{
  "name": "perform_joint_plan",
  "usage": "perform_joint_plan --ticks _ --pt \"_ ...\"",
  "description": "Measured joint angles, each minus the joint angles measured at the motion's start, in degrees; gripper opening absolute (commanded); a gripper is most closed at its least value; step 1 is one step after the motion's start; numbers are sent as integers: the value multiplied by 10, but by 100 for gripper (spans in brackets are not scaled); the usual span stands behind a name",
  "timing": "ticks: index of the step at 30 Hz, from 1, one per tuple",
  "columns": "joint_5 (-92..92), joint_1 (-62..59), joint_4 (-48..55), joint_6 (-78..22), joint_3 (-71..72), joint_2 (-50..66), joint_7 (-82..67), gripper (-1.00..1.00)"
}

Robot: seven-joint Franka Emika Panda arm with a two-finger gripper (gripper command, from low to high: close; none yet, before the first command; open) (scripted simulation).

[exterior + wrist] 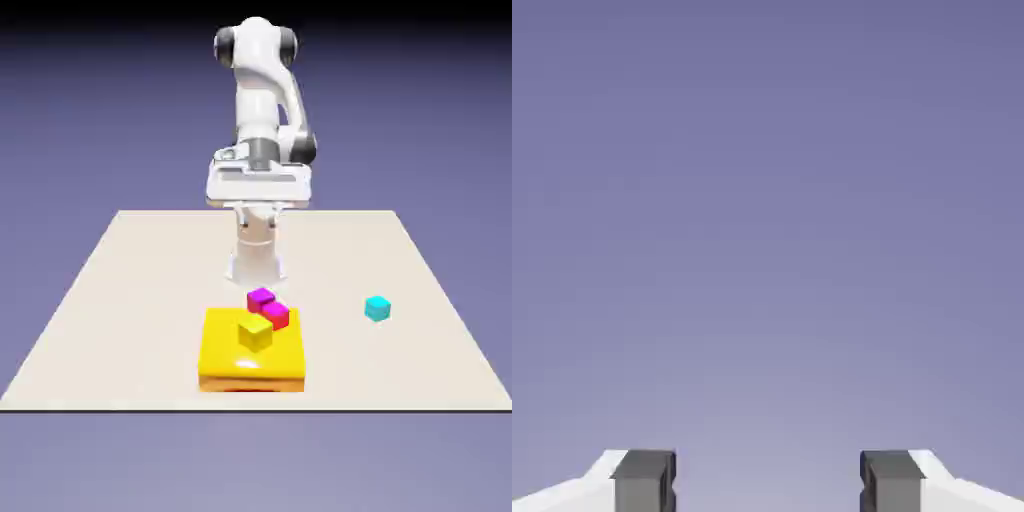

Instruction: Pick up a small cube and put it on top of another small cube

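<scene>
At the far middle of the table: the white arm is folded up high, its hand level with nothing but backdrop ahead of it
Gripper (768, 485): the two grey tips stand well apart with only blue-violet backdrop between them, so it is spread wide and holds nothing; in the exterior view the fingers themselves cannot be made out
Table (120, 300): pale, flat, with all the blocks in its near half
Yellow slab (222, 358): a broad flat block near the front middle, with an orange layer showing along its near edge
Yellow cube (255, 333): small, resting on top of the slab, toward its far side
Magenta cube (261, 298): small, just past the slab's far edge
Red-pink cube (275, 315): small, touching or just beside the magenta one, at the slab's far edge
Cyan cube (377, 308): small, alone on the bare table, well apart to the exterior view's right of the slab
Step in hand: by my reading none of the pick has begun; no cube is stacked on another small cube
Next move: the hand must tip down and descend over one cube, tips straddling it
Easiest target: probably the cyan cube, since nothing crowds it
In the way: the magenta and red-pink cubes sit so close that fingers would likely knock one while closing on the other
</scene>
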Motion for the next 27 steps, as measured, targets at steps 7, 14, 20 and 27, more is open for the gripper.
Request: perform_joint_plan --ticks 7,14,20,27 --pt "-106 80 30 -87 130 145 -108 0" --pt "-211 157 59 -174 261 291 -217 0" --pt "-275 209 78 -227 340 379 -282 0" --pt "-450 268 109 -180 236 491 -155 0"
